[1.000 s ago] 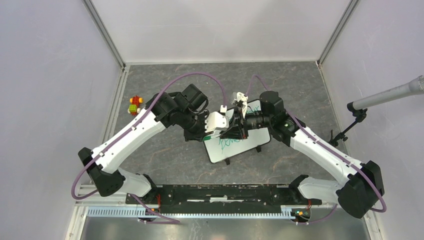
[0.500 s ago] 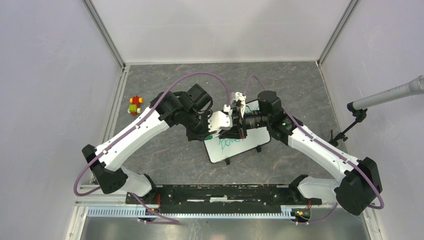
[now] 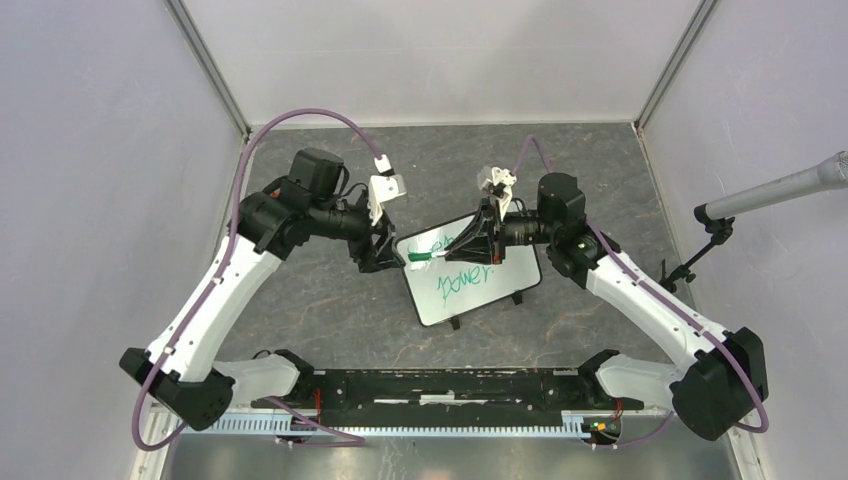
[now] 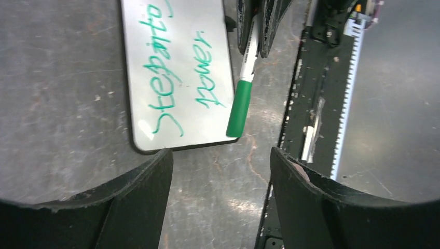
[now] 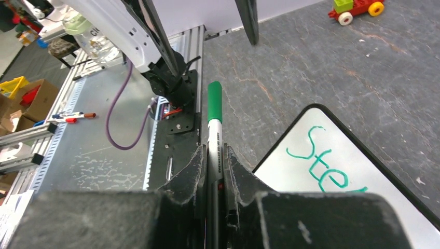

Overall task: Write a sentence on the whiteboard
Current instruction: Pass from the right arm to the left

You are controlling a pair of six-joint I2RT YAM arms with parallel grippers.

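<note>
Toward the desk's (image 3: 330, 320) left edge, a small toy car (image 5: 358, 8) shows only in the right wrist view. Next comes the left end effector (image 4: 220, 155), hanging just off the left end of the whiteboard (image 3: 500, 285) with its fingers spread wide and nothing between them. The whiteboard lies flat near the middle of the desk, turned askew to the edges, and carries the sentence (image 4: 166, 88) in green, two lines that seem to read "Step into power". Above its left end a marker (image 5: 214, 129) is held level, its green cap (image 4: 238, 109) on and pointing at the left arm. The right end effector (image 5: 214, 155) is clamped on the barrel's rear part. The board looks thin, light and stiff, perched on small feet (image 3: 455, 322), so it would likely skid or rock under a push. Its glossy face is probably slippery and the ink apt to smear. The black frame (image 5: 381, 163) at a bare edge looks the safest place to take hold, well clear of the words.
</note>
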